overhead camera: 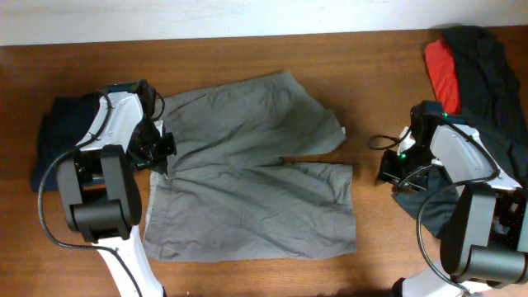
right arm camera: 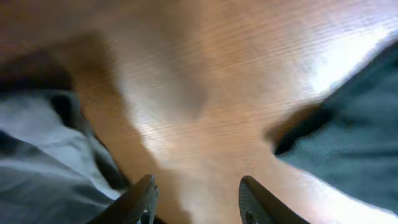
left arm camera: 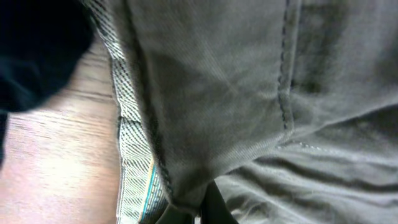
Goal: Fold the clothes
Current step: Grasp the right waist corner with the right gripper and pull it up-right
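Note:
The clothes, a large pair of grey-khaki shorts (overhead camera: 256, 173), lie spread flat in the middle of the wooden table (overhead camera: 247, 49). My left gripper (overhead camera: 162, 150) is at their left edge by the waistband. In the left wrist view it (left arm camera: 205, 213) is shut on a pinched fold of the shorts (left arm camera: 236, 93), with the striped waistband lining (left arm camera: 134, 162) beside it. My right gripper (overhead camera: 389, 169) hovers just right of the shorts' leg hems. Its open fingers (right arm camera: 144, 199) have only bare wood between them, and the gripper (right arm camera: 199, 205) holds nothing.
A dark navy garment (overhead camera: 58, 136) lies under my left arm at the far left. Black (overhead camera: 487, 74) and red (overhead camera: 441, 66) garments are piled at the back right, reaching under my right arm. In the right wrist view grey cloth (right arm camera: 50, 168) lies left and dark cloth (right arm camera: 354, 124) right.

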`<state>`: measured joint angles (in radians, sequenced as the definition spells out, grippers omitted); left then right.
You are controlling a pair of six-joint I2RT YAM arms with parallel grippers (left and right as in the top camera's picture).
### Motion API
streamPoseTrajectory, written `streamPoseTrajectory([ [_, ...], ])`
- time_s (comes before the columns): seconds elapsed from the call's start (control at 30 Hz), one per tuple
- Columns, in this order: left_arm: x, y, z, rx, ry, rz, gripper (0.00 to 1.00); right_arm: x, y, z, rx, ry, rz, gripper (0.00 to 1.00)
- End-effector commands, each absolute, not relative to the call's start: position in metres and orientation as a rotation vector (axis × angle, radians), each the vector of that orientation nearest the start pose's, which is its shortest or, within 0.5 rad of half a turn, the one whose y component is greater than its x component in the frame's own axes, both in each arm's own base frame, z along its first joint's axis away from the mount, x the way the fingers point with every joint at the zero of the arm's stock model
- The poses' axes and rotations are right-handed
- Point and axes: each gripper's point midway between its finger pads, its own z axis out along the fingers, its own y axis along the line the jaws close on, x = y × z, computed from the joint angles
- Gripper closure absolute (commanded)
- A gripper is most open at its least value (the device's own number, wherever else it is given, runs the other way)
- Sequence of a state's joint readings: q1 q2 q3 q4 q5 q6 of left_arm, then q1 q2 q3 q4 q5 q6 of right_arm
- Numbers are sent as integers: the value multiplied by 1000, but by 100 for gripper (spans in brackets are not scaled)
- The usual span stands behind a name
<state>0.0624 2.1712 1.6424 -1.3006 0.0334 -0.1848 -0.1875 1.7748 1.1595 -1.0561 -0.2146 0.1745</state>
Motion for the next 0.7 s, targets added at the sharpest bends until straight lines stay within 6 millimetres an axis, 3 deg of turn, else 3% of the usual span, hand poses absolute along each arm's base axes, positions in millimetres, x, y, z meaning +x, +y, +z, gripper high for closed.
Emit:
streamPoseTrajectory([
  [0.0, 355, 26, 24, -451, 3328, 86, 98, 314, 12, 47, 450, 3028, 660, 52],
  [0.1, 356, 26, 24, -451, 3326, 86, 99, 344, 24, 57, 374, 2881, 794, 51],
  [0.2, 356, 25, 24, -448, 3326, 86, 99, 363, 36, 62, 292, 2796, 851, 40],
  [0.33, 357, 24, 24, -442, 3323, 85, 99, 390, 55, 51, 222, 2731, 859, 30],
  [0.5, 357, 24, 24, -443, 3323, 80, 98, 433, 67, 34, 225, 2605, 885, 26],
  [0.67, 357, 24, 24, -443, 3322, 80, 98, 453, 91, 27, 204, 2479, 1129, 26],
])
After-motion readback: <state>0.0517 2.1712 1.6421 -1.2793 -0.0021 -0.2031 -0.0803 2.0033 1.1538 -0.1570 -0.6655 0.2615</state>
